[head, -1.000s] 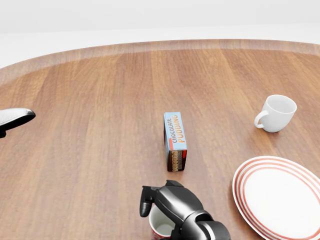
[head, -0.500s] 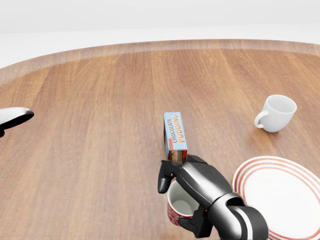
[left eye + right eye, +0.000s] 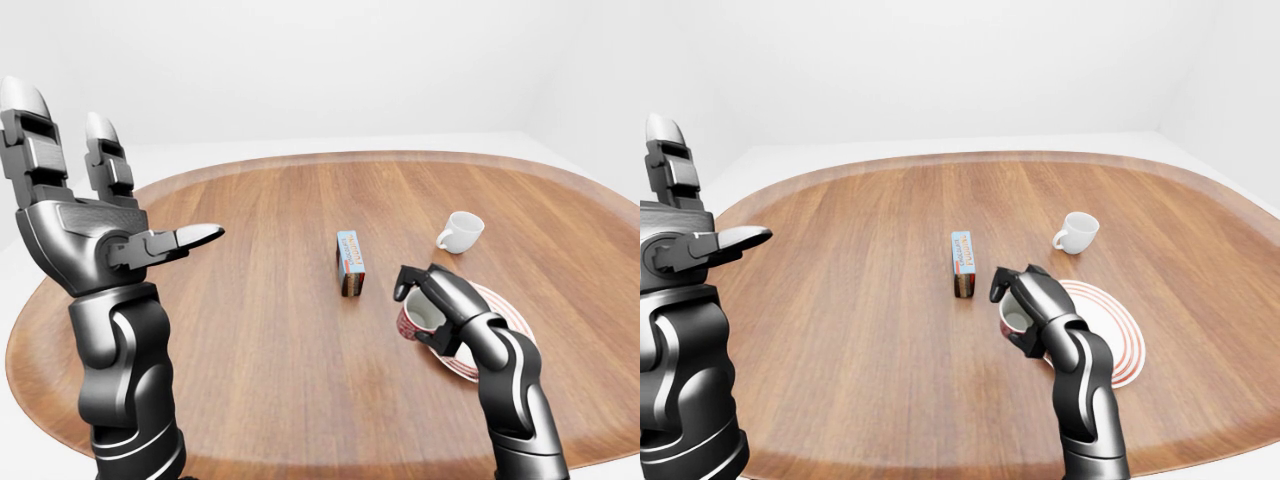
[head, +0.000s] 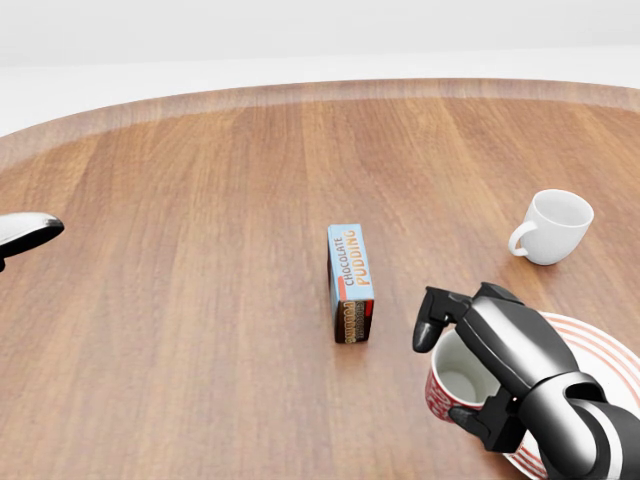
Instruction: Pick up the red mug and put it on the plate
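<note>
The red mug [image 4: 441, 396], red-striped outside and white inside, is gripped in my right hand [image 4: 452, 382], which is shut on it with fingers over the rim and thumb below. In the head view the mug hangs at the left rim of the red-ringed white plate [image 4: 612, 356], at the lower right. Whether the mug touches the plate I cannot tell. My left hand [image 3: 120, 180] is raised high at the left of the left-eye view, open and holding nothing.
A chocolate pudding box [image 4: 351, 282] stands on the round wooden table [image 4: 200, 300], just left of the mug. A white mug [image 4: 553, 227] sits above the plate in the head view. The table edge curves along the top.
My right hand has carried the red mug from the bottom of the head view rightward and upward to the plate's left rim. The left hand has barely shifted.
</note>
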